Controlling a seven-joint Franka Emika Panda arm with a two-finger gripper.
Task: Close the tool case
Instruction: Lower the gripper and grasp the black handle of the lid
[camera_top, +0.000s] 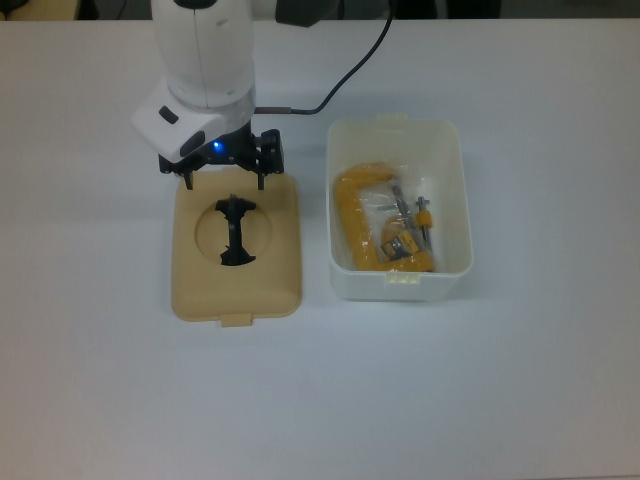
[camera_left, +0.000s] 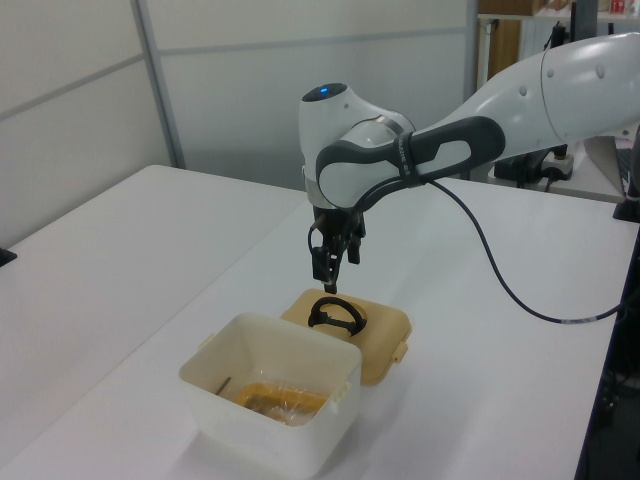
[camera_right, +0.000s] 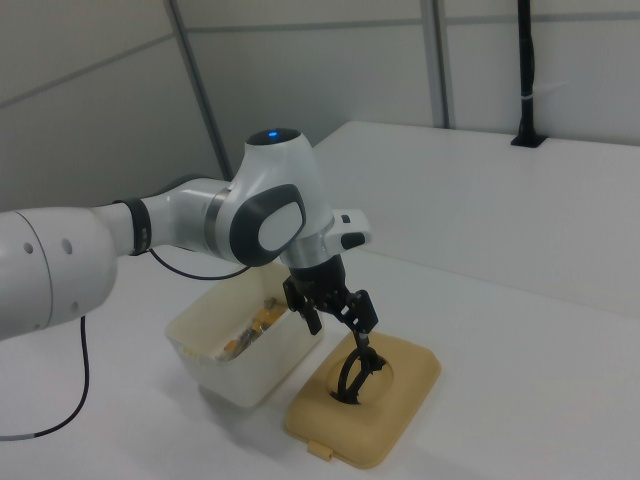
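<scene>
The tan-beige lid (camera_top: 275, 270) lies flat on the table, its black handle (camera_top: 236, 231) standing up in the round recess. Beside it, on the top view's right, sits the open white tub (camera_top: 452, 180). My gripper (camera_top: 224, 183) is open and hangs just above the lid's upper edge in the top view, fingers spread wide across the lid's width. In the left view the gripper (camera_left: 328, 276) hovers a little above the handle (camera_left: 336, 314), with the lid (camera_left: 386, 337) behind the tub (camera_left: 275, 410). The right view shows the gripper (camera_right: 340, 333) over the lid (camera_right: 405, 392), next to the tub (camera_right: 236, 375).
A yellow clamp (camera_top: 358, 222) and small bagged parts (camera_top: 405, 228) lie inside the tub. The arm's black cable (camera_top: 345, 72) trails off toward the top view's upper edge. White tabletop (camera_top: 500, 380) surrounds both pieces.
</scene>
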